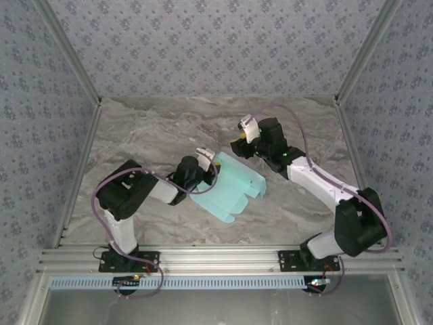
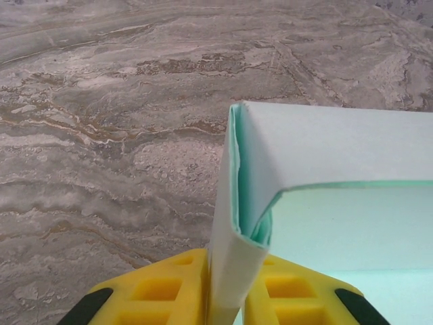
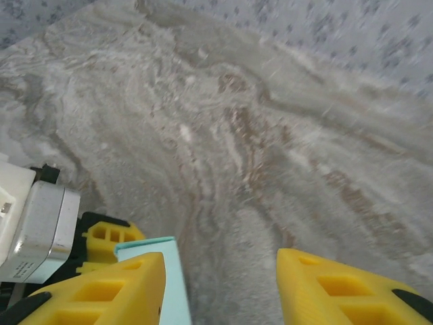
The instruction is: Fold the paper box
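The paper box (image 1: 230, 186) is a pale turquoise card sheet, partly folded, lying near the middle of the marble table (image 1: 162, 128). My left gripper (image 1: 205, 164) holds its left edge. In the left wrist view the yellow fingers (image 2: 159, 291) are shut on a doubled-over fold of the paper box (image 2: 338, 145), and a panel runs off to the right. My right gripper (image 1: 238, 145) hovers just beyond the box's far corner. Its yellow fingers (image 3: 101, 291) stand open over bare table, and a corner of the paper box (image 3: 166, 271) lies beside the left finger without being gripped.
Patterned walls and metal frame posts (image 1: 74, 68) close in the table on three sides. An aluminium rail (image 1: 216, 261) runs along the near edge by the arm bases. The left arm's white camera housing (image 3: 34, 223) sits close to my right gripper.
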{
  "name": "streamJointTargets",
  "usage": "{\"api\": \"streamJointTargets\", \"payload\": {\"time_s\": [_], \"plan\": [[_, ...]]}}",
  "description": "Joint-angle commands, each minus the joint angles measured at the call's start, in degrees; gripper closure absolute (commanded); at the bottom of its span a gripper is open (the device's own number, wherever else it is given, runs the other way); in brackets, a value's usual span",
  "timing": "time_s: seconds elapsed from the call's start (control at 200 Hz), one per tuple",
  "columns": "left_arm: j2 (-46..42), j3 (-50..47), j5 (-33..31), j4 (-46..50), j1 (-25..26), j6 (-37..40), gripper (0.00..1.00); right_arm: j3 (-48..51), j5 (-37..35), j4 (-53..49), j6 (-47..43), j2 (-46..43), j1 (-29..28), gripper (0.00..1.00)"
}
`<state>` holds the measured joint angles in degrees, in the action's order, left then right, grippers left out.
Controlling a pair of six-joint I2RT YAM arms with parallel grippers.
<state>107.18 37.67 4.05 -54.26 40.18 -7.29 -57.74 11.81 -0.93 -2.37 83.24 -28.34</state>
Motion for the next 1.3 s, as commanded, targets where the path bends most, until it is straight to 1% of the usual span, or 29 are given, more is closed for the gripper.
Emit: {"api": "streamJointTargets", "payload": {"time_s": [0.0, 0.215, 0.62, 0.969, 1.284, 1.294], "plan": [[0.83, -0.33, 1.53, -3.33, 0.27, 0.78, 0.82, -3.54, 5.96, -4.49, 4.96, 3.46, 0.34, 0.52], [0.95, -0.57, 1.55, -3.48, 0.20, 0.85, 0.84, -6.88, 9.38, -6.10, 6.83, 9.04, 0.05, 0.52], [0.91, -0.78, 1.42, -3.42, 0.10, 0.78, 0.85, -13.43, 11.45, -9.44, 8.35, 17.25, 0.09, 0.51], [0.66, -0.93, 0.92, -3.35, 0.12, 0.90, 0.85, -12.42, 12.87, -9.53, 8.96, 19.22, 0.06, 0.52], [0.34, -1.20, 0.60, -3.22, 0.08, 1.10, 0.84, -11.08, 12.28, -9.40, 9.23, 20.25, 0.04, 0.53], [0.39, -1.22, 0.60, -3.22, 0.09, 1.11, 0.83, -9.70, 12.27, -9.43, 9.23, 20.28, 0.04, 0.54]]}}
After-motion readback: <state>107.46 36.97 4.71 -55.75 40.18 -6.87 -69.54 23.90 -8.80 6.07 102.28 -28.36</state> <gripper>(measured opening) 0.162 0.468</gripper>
